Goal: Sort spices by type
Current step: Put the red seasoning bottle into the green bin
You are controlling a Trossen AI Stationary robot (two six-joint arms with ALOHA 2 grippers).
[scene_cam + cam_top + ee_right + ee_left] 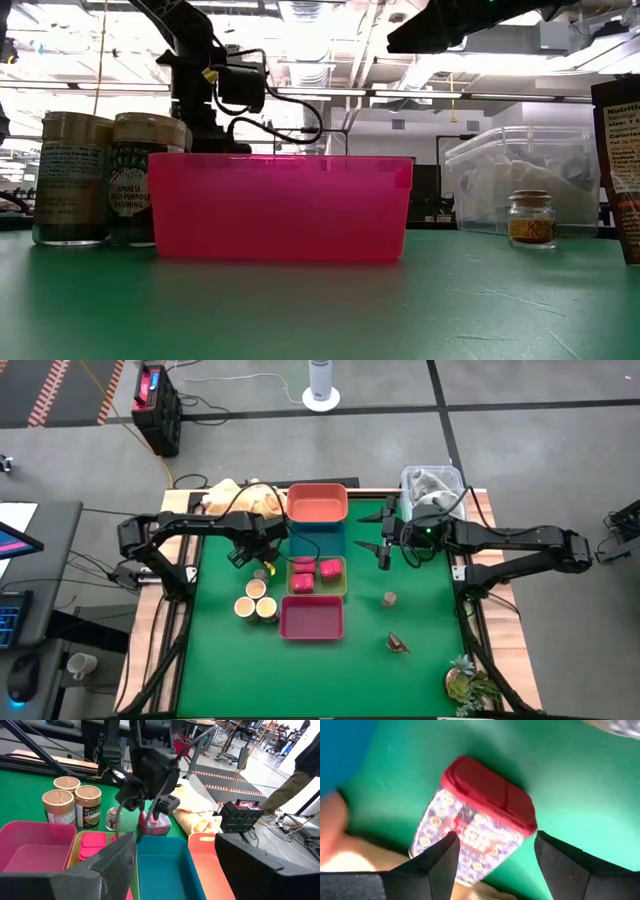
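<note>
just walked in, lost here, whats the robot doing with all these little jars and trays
It is sorting spices into coloured trays. The left end effector is open around a red-lidded spice container on the green mat, beside the teal tray. Three pink packs already lie in the yellow-green tray. Three tan tubs, two small jars and a dark brown piece are unsorted. The right end effector hangs open nearby.

- Even, bright overhead light falls on the green tabletop (220,670) in the high view; shadows are short and soft.
- In the low view, ceiling lights (300,12) glare white, and the pink tray (280,208) glows translucent.
- The left wrist view is blurred; the red-lidded jar (475,820) looks smeared.
- In the right wrist view the near dark fingers (115,865) are out of focus.
</note>
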